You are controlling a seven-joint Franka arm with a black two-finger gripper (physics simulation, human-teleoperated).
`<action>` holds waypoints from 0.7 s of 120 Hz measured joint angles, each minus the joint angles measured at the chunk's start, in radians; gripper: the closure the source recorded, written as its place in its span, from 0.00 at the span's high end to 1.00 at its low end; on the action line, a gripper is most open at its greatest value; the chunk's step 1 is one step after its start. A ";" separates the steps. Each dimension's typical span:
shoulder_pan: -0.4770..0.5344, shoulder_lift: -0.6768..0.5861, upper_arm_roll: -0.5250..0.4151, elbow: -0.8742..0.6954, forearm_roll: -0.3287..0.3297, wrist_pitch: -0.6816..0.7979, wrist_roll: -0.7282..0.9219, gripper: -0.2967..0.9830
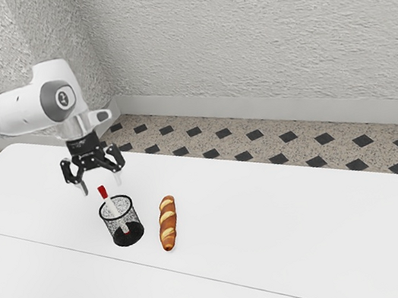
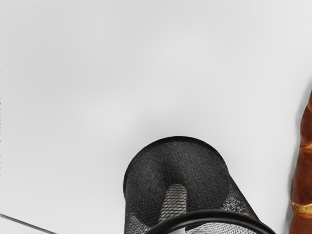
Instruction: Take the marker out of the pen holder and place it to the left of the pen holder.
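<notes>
Marker (image 1: 103, 193) shows its red top in the exterior view, its low end in the wrist view. Claw (image 1: 102, 184) is spread; bread (image 1: 167, 222) sits beside the cup (image 1: 131, 236).

White table (image 1: 296, 217) bearing an upright, black mesh pen holder (image 1: 133, 224) and a scored baguette (image 1: 168, 222), the latter lying near the pen holder, not touching, toward the exterior view's right.
</notes>
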 joint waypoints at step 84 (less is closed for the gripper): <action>-0.004 -0.052 0.023 -0.083 -0.050 0.062 -0.061 0.44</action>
